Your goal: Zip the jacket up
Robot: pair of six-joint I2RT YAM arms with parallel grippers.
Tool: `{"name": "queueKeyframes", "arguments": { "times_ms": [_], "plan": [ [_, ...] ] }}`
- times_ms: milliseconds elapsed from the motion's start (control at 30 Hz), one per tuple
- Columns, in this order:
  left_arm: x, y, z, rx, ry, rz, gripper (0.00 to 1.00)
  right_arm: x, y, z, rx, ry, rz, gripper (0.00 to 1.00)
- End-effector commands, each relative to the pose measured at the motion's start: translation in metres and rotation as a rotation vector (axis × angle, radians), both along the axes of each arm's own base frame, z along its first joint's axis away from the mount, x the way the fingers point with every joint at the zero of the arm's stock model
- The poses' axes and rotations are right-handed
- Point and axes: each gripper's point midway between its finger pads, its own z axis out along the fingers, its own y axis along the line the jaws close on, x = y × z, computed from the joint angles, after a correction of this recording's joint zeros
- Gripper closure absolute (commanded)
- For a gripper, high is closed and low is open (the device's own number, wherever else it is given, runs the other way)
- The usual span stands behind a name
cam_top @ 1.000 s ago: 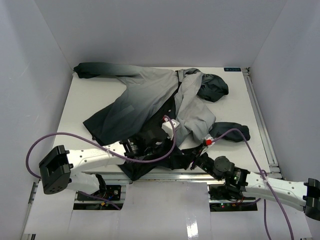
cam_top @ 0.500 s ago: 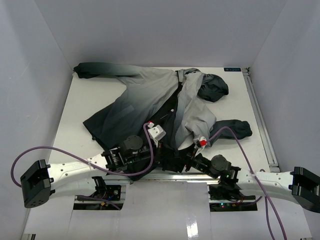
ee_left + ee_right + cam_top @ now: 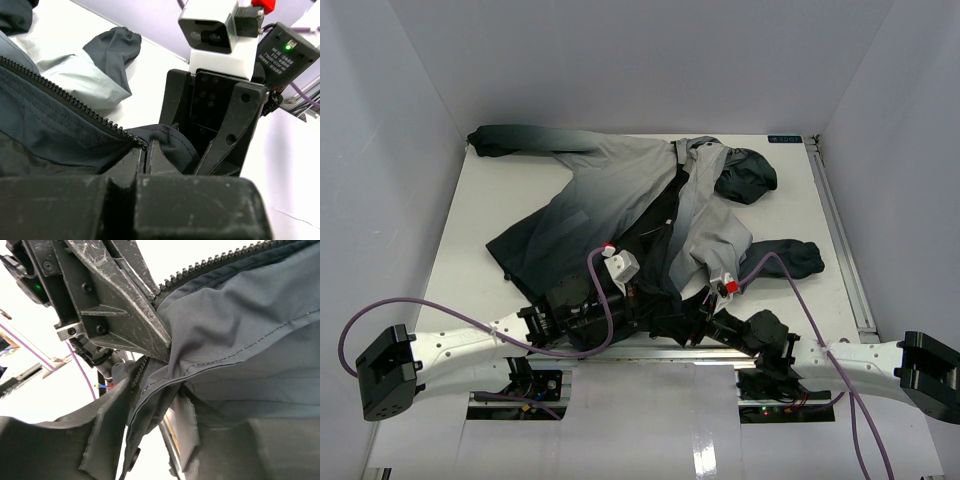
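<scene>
The jacket (image 3: 620, 180) lies spread across the table, light grey fading to charcoal, its front open. Both grippers meet at its dark hem by the near edge. My left gripper (image 3: 650, 303) (image 3: 145, 150) is shut on the hem corner, where the zipper teeth (image 3: 75, 102) end. My right gripper (image 3: 698, 312) (image 3: 150, 435) faces it a few centimetres away. Its jaws stand apart with a fold of the other hem edge (image 3: 150, 390) hanging between them. In the right wrist view the left gripper (image 3: 165, 347) pinches fabric just below a zipper row (image 3: 210, 262).
White walls enclose the table on three sides. A metal rail (image 3: 840, 230) runs along the right edge and another (image 3: 650, 350) along the near edge. The hood (image 3: 745, 172) lies at the back right, with one sleeve (image 3: 510, 140) stretched to the back left. Purple cables (image 3: 450, 320) loop off both arms.
My left gripper has lifted the hem higher. The right gripper has slid left to meet it, and its jaws have narrowed.
</scene>
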Motion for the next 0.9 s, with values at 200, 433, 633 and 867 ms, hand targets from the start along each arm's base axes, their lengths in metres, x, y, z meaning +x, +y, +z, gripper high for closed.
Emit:
{"name": "queueKeyframes", "arguments": {
  "times_ms": [200, 433, 633, 867],
  "plan": [
    [-0.004, 0.002, 0.033, -0.114, -0.056, -0.017, 1.0, -0.016, -0.011, -0.029, -0.027, 0.005, 0.06, 0.68],
    [-0.004, 0.002, 0.035, -0.127, -0.061, -0.015, 1.0, -0.021, -0.009, -0.035, -0.048, 0.009, 0.083, 0.62],
    [-0.004, 0.004, 0.038, -0.139, -0.065, -0.011, 1.0, -0.027, -0.009, -0.038, -0.054, 0.005, 0.117, 0.61],
    [-0.004, 0.007, 0.038, -0.142, -0.068, -0.003, 1.0, -0.028, -0.01, -0.04, -0.052, 0.006, 0.118, 0.85]
  ]
}}
